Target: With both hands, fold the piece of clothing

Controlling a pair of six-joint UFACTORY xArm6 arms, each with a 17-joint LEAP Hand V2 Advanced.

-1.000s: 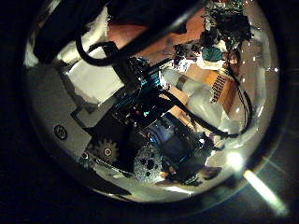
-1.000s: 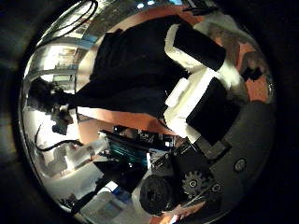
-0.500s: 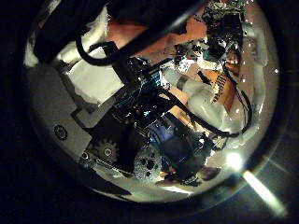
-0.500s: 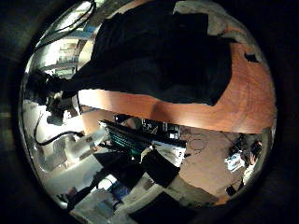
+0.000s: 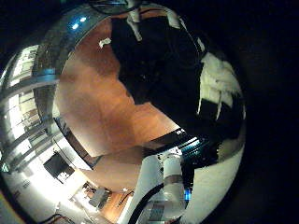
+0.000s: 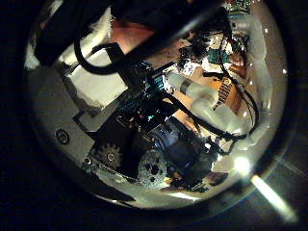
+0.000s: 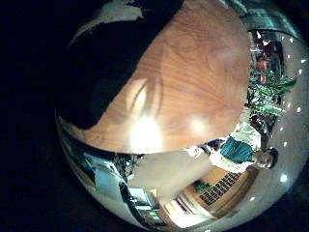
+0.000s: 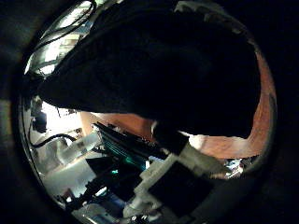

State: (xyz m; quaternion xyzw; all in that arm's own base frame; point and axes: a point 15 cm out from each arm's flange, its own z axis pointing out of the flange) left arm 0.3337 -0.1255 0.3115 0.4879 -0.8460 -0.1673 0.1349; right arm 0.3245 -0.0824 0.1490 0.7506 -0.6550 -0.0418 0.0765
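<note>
Clothing dark, on wooden table, near both palms.

A wooden tabletop carries a dark piece of clothing, spread over the side toward the hands; the rest lies bare.

Matt dark cloth garment lies on a glossy, smooth wooden table

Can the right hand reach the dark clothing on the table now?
Probably yes. The dark clothing fills most of the right thumb side palm view, so it is close to that palm. It lies on the wooden table, and nothing shows between palm and cloth.
</note>
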